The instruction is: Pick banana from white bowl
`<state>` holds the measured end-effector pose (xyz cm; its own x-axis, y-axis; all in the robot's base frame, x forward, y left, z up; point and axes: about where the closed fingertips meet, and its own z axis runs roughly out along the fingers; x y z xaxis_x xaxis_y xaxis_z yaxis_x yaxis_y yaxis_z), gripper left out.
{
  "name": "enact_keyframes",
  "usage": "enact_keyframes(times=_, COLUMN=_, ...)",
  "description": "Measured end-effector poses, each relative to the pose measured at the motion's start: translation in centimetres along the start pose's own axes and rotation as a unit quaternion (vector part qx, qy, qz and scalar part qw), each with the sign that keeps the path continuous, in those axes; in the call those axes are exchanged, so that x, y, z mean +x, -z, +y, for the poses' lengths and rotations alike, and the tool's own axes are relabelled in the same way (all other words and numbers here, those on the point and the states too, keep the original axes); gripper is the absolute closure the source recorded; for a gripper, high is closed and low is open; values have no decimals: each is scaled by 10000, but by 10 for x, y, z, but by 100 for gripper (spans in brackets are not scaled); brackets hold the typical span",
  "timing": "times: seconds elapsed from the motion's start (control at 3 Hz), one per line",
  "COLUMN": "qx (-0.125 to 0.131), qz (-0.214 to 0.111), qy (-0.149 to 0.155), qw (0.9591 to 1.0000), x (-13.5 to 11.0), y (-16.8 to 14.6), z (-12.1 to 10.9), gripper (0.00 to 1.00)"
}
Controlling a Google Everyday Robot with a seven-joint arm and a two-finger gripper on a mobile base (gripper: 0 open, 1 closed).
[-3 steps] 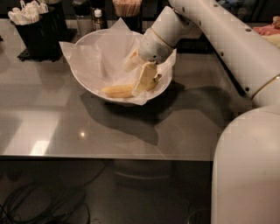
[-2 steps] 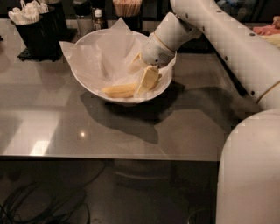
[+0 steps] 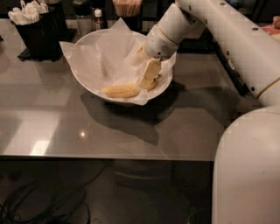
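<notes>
The white bowl point(image 3: 94, 85) stands on the grey table, lined with crinkled white paper point(image 3: 100, 57). The yellow banana point(image 3: 120, 91) lies along the bowl's near inner side. My gripper point(image 3: 146, 81) reaches down into the bowl from the upper right, its pale fingers point(image 3: 151, 70) at the banana's right end. I cannot tell whether it touches the banana there.
A black holder with white packets point(image 3: 37, 26) stands at the back left. A dark shaker bottle point(image 3: 99, 19) and a cup of wooden sticks point(image 3: 127, 8) stand behind the bowl. The table's front edge point(image 3: 109, 156) runs across the middle.
The gripper has shifted slightly within the bowl, toward the banana's right end. The banana and bowl have not visibly moved.
</notes>
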<state>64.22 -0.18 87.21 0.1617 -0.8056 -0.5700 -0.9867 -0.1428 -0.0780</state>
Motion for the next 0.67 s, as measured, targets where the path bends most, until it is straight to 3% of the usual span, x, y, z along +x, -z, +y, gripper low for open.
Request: enact_keyframes(times=0.67, qx=-11, qz=-101, qy=139, qw=9999, x=-4, y=-23, z=-5, gripper=31)
